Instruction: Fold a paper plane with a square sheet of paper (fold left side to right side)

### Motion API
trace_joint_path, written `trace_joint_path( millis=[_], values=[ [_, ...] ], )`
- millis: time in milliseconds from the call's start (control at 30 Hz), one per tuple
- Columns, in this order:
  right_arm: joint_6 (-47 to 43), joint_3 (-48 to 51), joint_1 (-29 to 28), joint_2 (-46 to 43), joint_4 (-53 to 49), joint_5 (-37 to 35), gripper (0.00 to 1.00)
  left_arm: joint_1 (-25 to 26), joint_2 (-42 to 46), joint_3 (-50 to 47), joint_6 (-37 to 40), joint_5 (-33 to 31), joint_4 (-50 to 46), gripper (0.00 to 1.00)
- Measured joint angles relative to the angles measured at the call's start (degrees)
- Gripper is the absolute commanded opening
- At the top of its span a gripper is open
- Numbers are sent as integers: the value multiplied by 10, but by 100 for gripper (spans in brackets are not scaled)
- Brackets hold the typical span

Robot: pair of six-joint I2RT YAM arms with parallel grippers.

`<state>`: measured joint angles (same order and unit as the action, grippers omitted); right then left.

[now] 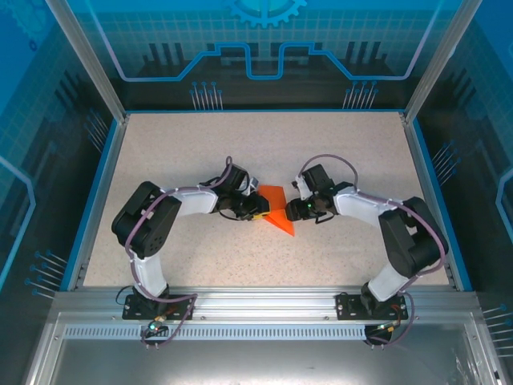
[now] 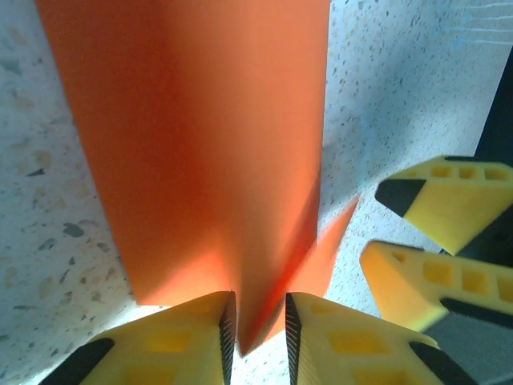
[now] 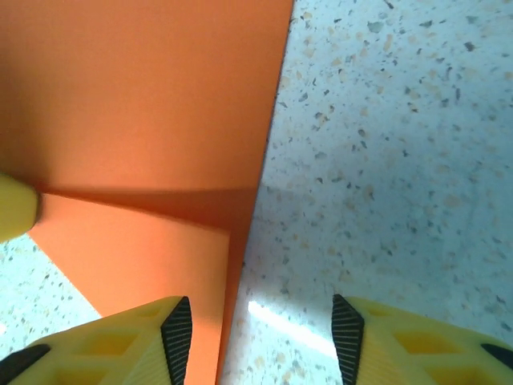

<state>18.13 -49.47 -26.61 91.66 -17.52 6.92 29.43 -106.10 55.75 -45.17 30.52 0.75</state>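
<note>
1. A speckled beige, stone-look table (image 1: pixel 192 152) spreads out ahead of both tools. It has a blue rim (image 1: pixel 103 192), and a ribbed aluminium rail (image 1: pixel 264 309) runs behind the arm bases.
2. Translucent blue wall panels (image 1: pixel 264 48), printed with circuit-like lines, close in the far side and both flanks.
3. The thin, bright orange sheet of paper (image 1: pixel 275 210) is creased into a smaller shape with one pointed corner. It lies on the table directly between the left tool (image 1: pixel 258 210) and the right tool (image 1: pixel 295 207).
4. The left tool's yellow fingers (image 2: pixel 168 341) with black pads stand close together, clamped on a raised fold of the orange sheet of paper. The rest of the sheet stretches away ahead of the fingertips.
5. The right tool's fingers (image 3: pixel 104 341) are spread apart. The sheet's straight edge runs up between them, so one finger is over paper and the other over bare table.
6. Seen from the left wrist, the right tool's two yellow fingers sit off to one side of the left tool, apart, near the sheet's edge.
7. From above, the two wrists cover part of the sheet, so its full outline cannot be read.
8. Both wrist views cut the sheet off at the top edge.
9. I cannot tell whether the right tool's finger touches the paper.
10. A blurred yellow fingertip (image 3: pixel 14 207) sits at a crease, cut off by the frame's edge in the right wrist view.
</note>
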Motion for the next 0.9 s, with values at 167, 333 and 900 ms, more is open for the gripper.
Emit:
trace_joint_path(
  millis=[167, 333, 900],
  values=[
    [-12, 42, -19, -73, 9, -30, 59, 0, 0, 11, 0, 0, 0, 25],
    [-30, 75, -79, -125, 29, -61, 62, 0, 0, 21, 0, 0, -2, 25],
    [-68, 65, -158, -31, 83, -134, 57, 0, 0, 53, -19, 4, -11, 25]
  ],
)
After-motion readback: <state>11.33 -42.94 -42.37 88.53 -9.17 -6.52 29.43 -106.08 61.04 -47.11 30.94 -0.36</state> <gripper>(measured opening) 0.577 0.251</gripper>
